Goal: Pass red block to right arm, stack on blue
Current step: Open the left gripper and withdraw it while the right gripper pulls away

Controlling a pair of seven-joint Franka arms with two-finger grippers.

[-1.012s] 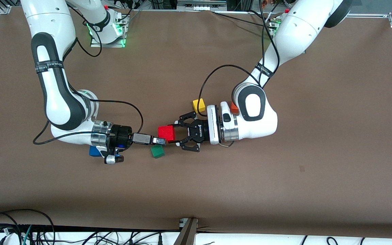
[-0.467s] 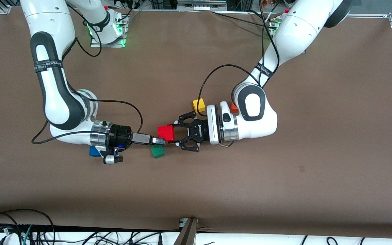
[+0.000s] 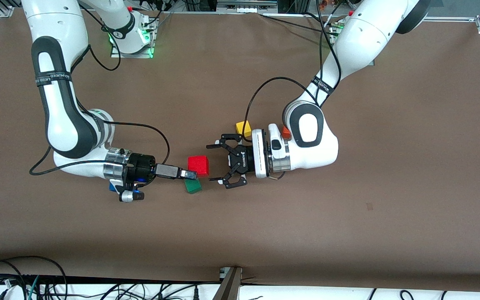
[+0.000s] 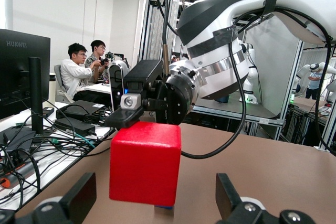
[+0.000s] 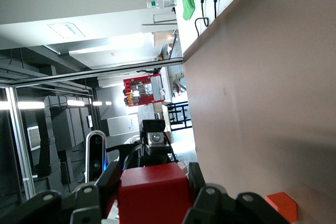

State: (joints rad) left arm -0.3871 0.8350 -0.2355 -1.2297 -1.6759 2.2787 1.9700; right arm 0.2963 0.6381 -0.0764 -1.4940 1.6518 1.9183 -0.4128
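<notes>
The red block [image 3: 198, 165] is held in the air by my right gripper [image 3: 191, 173], the slim black one on the silver wrist, which is shut on it. It hangs over the table far above the green cube. My left gripper [image 3: 210, 163], the black linkage one, is open, its fingertips apart beside the block's end and not touching it. In the left wrist view the red block [image 4: 145, 163] hangs between my wide-open left gripper [image 4: 156, 205]. The blue cube [image 3: 111, 187] lies mostly hidden under my right wrist; a blue sliver [image 4: 164, 208] shows below the red block.
A green cube [image 3: 193, 186] lies under the red block, nearer the front camera. A yellow cube [image 3: 243, 128] and an orange cube [image 3: 286, 132] lie by my left wrist. The orange cube also shows in the right wrist view [image 5: 281, 205]. Cables trail from both wrists.
My left gripper has opened and let go of the red block. My right arm has drawn back a little toward its end of the table with the block in its grip.
</notes>
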